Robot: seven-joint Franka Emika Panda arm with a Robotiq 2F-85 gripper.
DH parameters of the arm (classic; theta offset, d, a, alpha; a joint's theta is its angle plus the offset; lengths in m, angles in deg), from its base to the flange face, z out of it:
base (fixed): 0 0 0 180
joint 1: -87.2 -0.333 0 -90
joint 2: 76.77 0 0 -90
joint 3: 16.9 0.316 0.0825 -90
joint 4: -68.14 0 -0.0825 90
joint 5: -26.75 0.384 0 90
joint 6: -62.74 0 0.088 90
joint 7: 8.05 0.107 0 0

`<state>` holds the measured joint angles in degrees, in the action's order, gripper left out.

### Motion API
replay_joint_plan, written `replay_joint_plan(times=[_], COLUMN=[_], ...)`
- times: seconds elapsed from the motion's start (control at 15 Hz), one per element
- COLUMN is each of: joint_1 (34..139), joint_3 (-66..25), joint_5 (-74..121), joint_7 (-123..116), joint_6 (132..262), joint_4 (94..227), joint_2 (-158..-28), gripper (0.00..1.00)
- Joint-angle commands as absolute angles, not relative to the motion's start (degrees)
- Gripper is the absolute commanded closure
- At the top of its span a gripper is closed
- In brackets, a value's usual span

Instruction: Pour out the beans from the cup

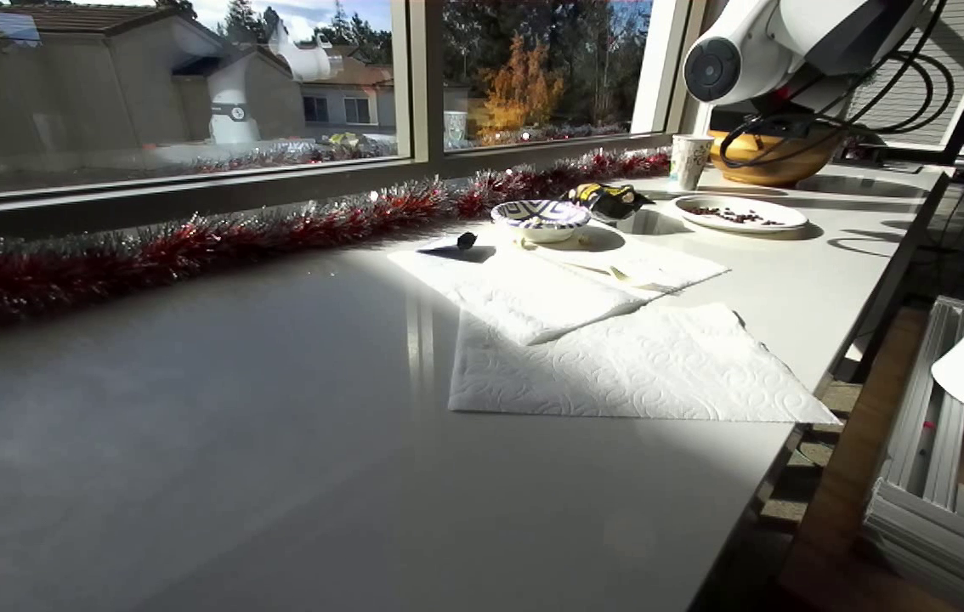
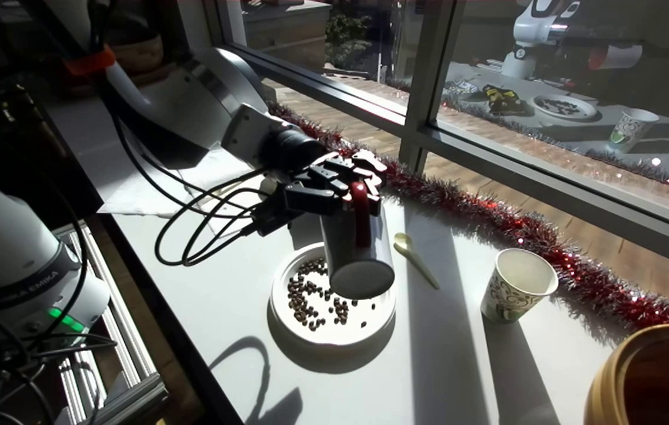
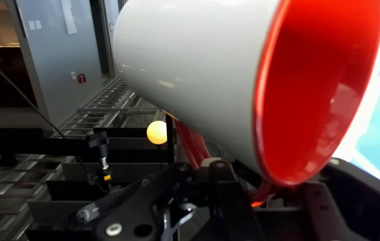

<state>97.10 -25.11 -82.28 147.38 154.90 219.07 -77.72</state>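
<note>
Claw [image 2: 360, 190] pinched tight on the red handle [image 2: 362, 215] of the cup [image 2: 343, 251], small mug, white outside, red inside; cup is off the counter [image 2: 370, 395], tipped on its side, base facing the camera in an exterior view, overlapping the right part of the plate [image 2: 334, 337] there; height above it can't be judged; wrist view has the mouth toward frame right, part of the red inner wall visible, handle running down to the fingers [image 3: 222, 170].

Beans [image 2: 299, 314], dark brown, lie scattered on the white plate; denser on the left half in an exterior view, a few singles toward lower right; plate sits flat on the counter, seen in both exterior views.

Pale yellow spoon [image 2: 416, 261] lies on the counter just beside the plate, window side; paper cup [image 2: 511, 298], printed, stands upright near red-and-silver tinsel [image 2: 488, 212] along the window frame [image 2: 429, 77]; wide yellow-brown bowl [image 2: 603, 389] near the paper cup; patterned bowl [image 1: 546, 235] stands at the back edge of white paper towels [image 1: 618, 365], on or beside them, can't tell; crumpled black-and-yellow bag [image 1: 605, 201] between patterned bowl and plate in an exterior view; towels overlap, one corner poking past the counter edge; small dark object [image 1: 466, 241] near them, can't name it.
</note>
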Motion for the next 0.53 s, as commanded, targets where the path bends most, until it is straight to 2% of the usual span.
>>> replay_joint_plan(times=[0.0, 0.47], joint_1=[96.5, 96.43], joint_3=[-25.12, -24.83], joint_5=[-86.59, -90.61], joint_7=[149.97, 149.66], joint_6=[149.86, 144.79], joint_4=[218.96, 219.81], joint_2=[-80.94, -85.22], gripper=[0.98, 0.98])
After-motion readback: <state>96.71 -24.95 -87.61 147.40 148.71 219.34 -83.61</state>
